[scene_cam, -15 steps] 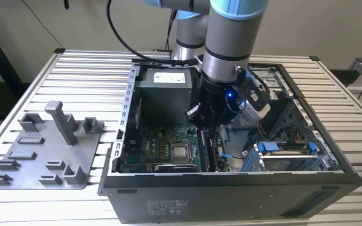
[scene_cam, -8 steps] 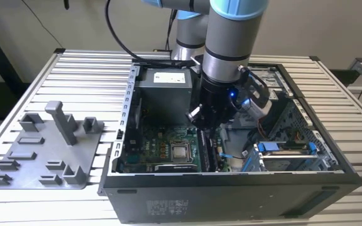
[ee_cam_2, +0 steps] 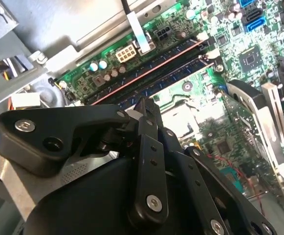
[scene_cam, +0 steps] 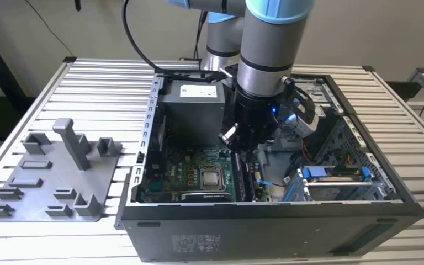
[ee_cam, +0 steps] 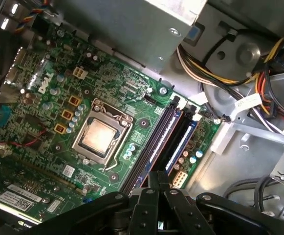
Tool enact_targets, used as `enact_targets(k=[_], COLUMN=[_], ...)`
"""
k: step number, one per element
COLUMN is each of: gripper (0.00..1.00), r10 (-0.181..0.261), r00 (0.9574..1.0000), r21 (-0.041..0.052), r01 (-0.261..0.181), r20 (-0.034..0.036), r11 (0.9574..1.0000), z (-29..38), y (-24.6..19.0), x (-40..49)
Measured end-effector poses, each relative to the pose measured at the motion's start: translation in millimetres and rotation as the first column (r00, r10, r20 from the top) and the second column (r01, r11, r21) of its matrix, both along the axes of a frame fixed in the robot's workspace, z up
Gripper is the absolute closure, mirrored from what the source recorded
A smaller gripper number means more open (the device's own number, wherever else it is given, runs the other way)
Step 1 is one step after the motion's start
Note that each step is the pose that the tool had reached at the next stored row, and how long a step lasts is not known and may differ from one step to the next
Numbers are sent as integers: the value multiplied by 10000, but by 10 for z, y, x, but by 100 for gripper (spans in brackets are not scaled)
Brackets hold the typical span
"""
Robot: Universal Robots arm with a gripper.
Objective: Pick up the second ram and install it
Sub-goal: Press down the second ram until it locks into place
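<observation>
Arm: reaches down into the open case (scene_cam: 271, 221) on the bench (scene_cam: 109, 88).
Claw (scene_cam: 236, 148): low over the motherboard (scene_cam: 175, 176); in both wrist views (ee_cam: 156, 177) (ee_cam_2: 144, 105) its fingers are drawn together at the tips. Nothing is pinched between them.
Ram (ee_cam: 154, 142): a long dark stick on edge in the slot bank (ee_cam: 181, 142), directly under the claw tips, also in the second wrist view (ee_cam_2: 146, 73). I cannot tell whether claw and ram touch.
Slot bank, exterior view: at 6 o'clock of the claw, running front to back.
Processor socket (scene_cam: 210, 178): at 9 o'clock of the slots, just beside them.
Power supply (scene_cam: 194, 107): at 12 o'clock of the socket.
Tray (scene_cam: 50, 182): grey, on the bench at 9 o'clock of the case, well apart from the claw.
</observation>
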State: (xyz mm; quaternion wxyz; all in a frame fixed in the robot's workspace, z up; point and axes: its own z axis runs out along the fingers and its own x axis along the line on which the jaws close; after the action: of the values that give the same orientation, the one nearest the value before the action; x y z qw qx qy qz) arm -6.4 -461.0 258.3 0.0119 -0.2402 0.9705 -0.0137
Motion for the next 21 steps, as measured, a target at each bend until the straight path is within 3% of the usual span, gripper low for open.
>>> enact_targets(k=[5,9,13,17,21], gripper=[89,89,89,89,89], r10=[485,1195,1927,2617,2968], r00=[9988,9928,9813,9651,9549], r21=[0,-1,-1,0,-1], r01=[-485,-1195,-1927,-2617,-2968], r20=[0,0,0,0,3], r11=[9988,9928,9813,9651,9549], z=[0,-2,-3,-3,-4], y=[0,0,0,0,0], x=[-2,-4,-4,-5,-7])
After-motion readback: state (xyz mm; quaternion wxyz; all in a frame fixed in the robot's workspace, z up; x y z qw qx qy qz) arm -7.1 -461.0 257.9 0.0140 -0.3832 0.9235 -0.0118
